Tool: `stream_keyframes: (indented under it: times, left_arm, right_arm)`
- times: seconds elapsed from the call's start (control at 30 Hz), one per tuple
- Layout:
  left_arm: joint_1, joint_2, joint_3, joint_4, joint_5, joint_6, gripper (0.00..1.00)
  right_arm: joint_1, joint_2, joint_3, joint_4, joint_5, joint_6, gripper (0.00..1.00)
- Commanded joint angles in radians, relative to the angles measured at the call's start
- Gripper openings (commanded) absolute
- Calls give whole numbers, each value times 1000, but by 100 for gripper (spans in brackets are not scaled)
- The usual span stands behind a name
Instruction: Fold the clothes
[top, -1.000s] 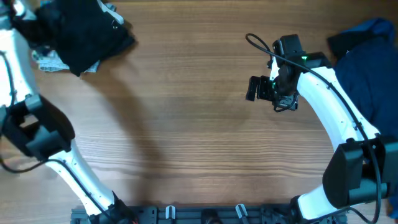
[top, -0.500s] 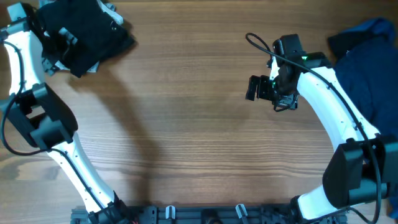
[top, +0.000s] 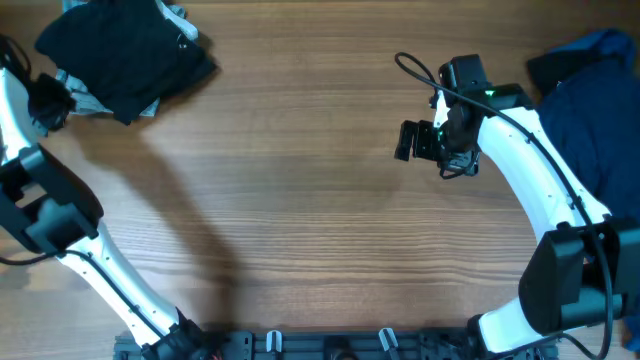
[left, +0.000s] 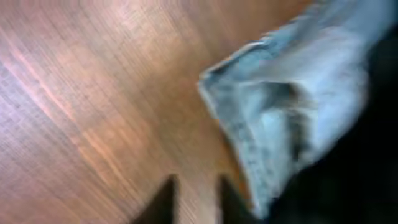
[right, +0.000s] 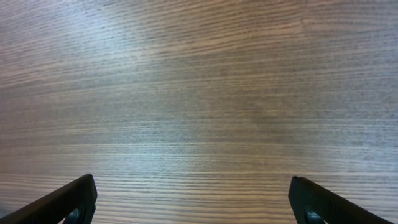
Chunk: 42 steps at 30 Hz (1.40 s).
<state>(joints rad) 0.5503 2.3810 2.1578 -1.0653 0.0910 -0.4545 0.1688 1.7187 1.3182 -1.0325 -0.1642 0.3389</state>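
A black garment (top: 125, 55) lies crumpled at the table's far left, on top of a pale grey-blue cloth (top: 82, 98). My left gripper (top: 45, 100) sits just left of that pile. In the left wrist view, which is blurred, its jaws (left: 196, 199) stand nearly together over bare wood with nothing between them. The grey-blue cloth (left: 292, 106) and the black garment (left: 367, 174) lie to their right. Navy clothes (top: 590, 110) are heaped at the right edge. My right gripper (top: 408, 141) hangs open over bare wood (right: 193, 208), left of the navy heap.
The wooden table (top: 300, 200) stretches between the two piles. The right arm's white links (top: 540, 190) run along the navy heap's left side. A black rail (top: 330, 345) lines the front edge.
My left gripper has swung off the black pile toward the table's left edge and closed its jaws on nothing. The right arm has not moved.
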Motion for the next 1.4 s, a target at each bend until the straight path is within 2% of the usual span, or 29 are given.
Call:
stream_keyframes:
  times: [0.0,0.1,0.23,0.5,0.63,0.73,0.77,0.93,1.07,1.17,1.3,1.37]
  left_arm:
    - [-35,-217,2,76,105,24,4]
    - [-72,-300,2,204,106,31,4]
    - [-129,-271,2,378,98,82,4]
    - [-172,-9,2,620,57,111,4]
    - [-166,140,2,724,-77,111,4]
    - [-153,209,2,735,-153,114,6]
    - [-148,214,2,732,-153,128,4]
    - [-132,163,2,715,-148,187,4]
    - [-144,-2,2,648,-46,185,4]
    - [-167,-60,2,598,14,185,12]
    - [-220,-42,2,477,29,143,6]
    - [-251,-2,0,461,35,144,6]
  right_arm:
    - [0,13,2,3,-9,-6,100]
    - [0,13,2,22,-9,-5,100]
    - [0,13,2,37,-9,3,100]
    - [0,13,2,32,-8,0,100]
    - [0,13,2,26,-8,-3,100]
    - [0,13,2,25,-8,-3,100]
    - [0,13,2,25,-8,-6,100]
    - [0,13,2,13,-8,-8,100]
    - [0,13,2,11,-8,-18,100]
    - [0,13,2,12,-9,-18,100]
    - [0,13,2,22,-9,-14,100]
    - [0,13,2,22,-9,-14,100]
